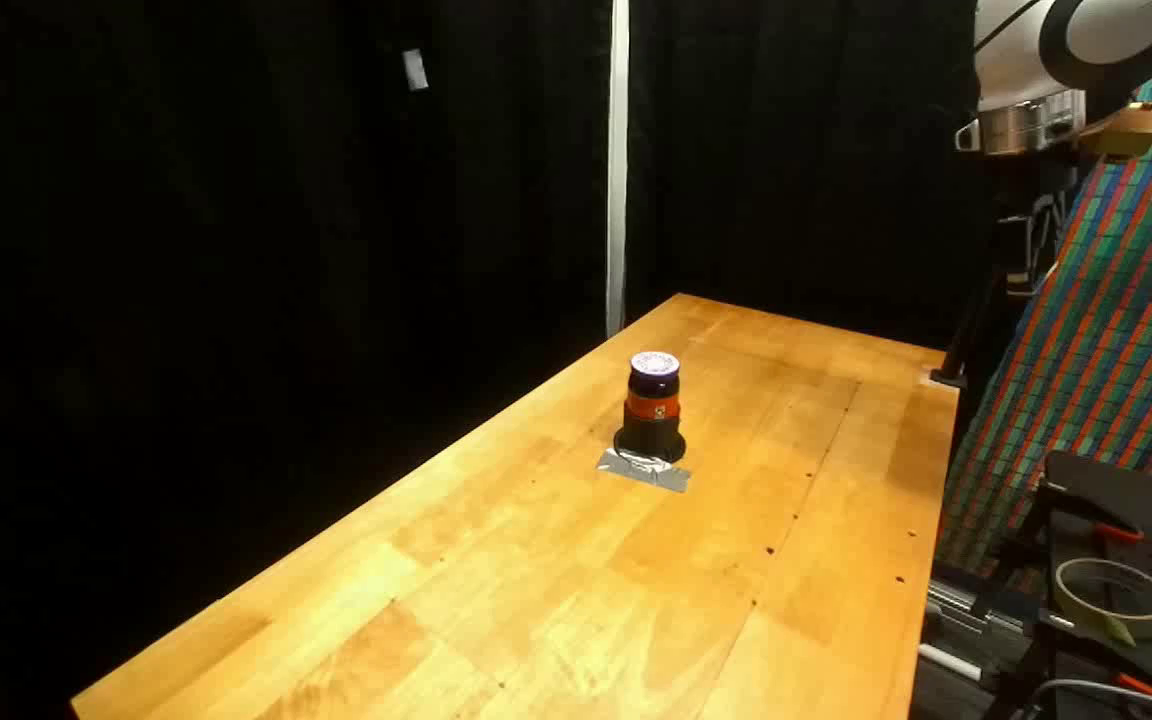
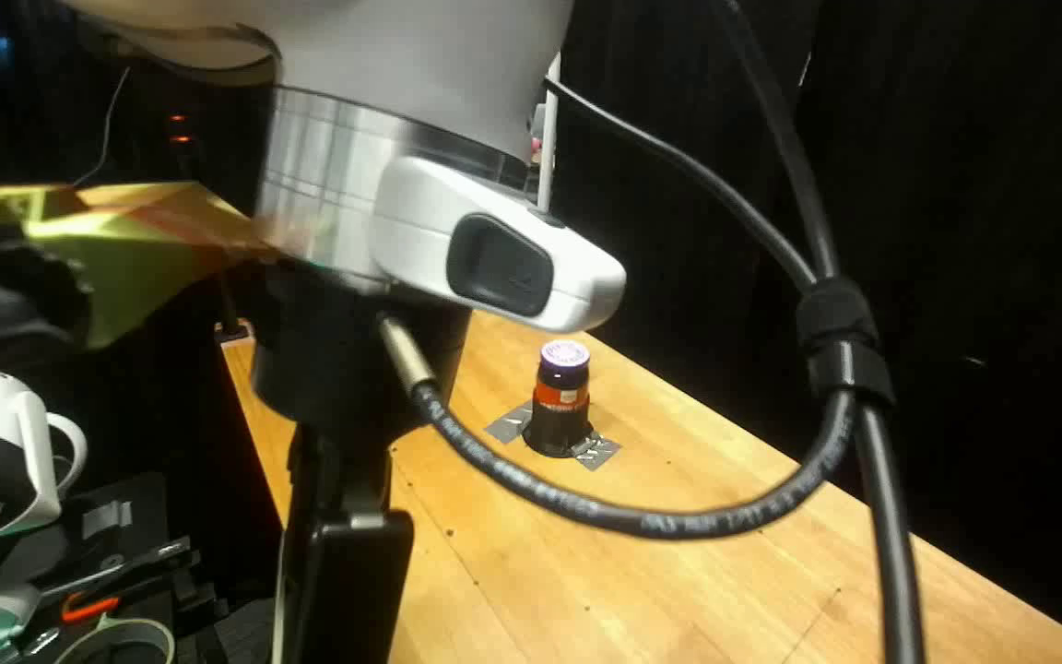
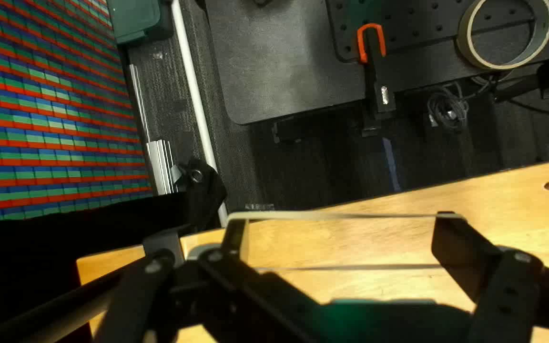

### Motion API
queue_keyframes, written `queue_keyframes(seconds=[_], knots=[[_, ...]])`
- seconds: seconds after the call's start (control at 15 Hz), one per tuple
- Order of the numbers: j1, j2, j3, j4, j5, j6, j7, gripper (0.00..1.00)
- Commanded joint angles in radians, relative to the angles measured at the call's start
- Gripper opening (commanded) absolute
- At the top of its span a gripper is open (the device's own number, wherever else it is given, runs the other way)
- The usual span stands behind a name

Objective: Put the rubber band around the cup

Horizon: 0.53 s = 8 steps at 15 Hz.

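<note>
On the wooden table [image 1: 536, 560], black curtains [image 1: 286, 250] behind it, there stands the cup [image 1: 653, 408], upright, grey tape [image 1: 671, 479] at its foot! Well apart, the gripper [image 3: 341, 233] is spread wide, a rubber band [image 3: 289, 216] stretched between its fingers [image 3: 460, 247]. In an exterior view the arm [image 2: 420, 55], cut off above, hides part of the table; the gripper runs off below.

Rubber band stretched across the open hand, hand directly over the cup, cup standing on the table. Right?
The hand isn't over the cup: an exterior view shows it well off to one side, and the wrist view shows no cup. The rest holds: rubber band stretched across the open hand, cup standing on the table.
</note>
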Motion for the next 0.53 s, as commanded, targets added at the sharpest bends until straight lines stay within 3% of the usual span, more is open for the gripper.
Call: queue_keyframes(seconds=[0.0,0.27,0.47], knots=[[0.009,0.000,-0.008,0.004,-0.002,-0.003,0.002,1.00],[0.009,-0.001,-0.008,0.009,-0.002,-0.003,0.002,1.00],[0.074,0.060,0.048,0.106,0.044,-0.037,0.017,1.00]])
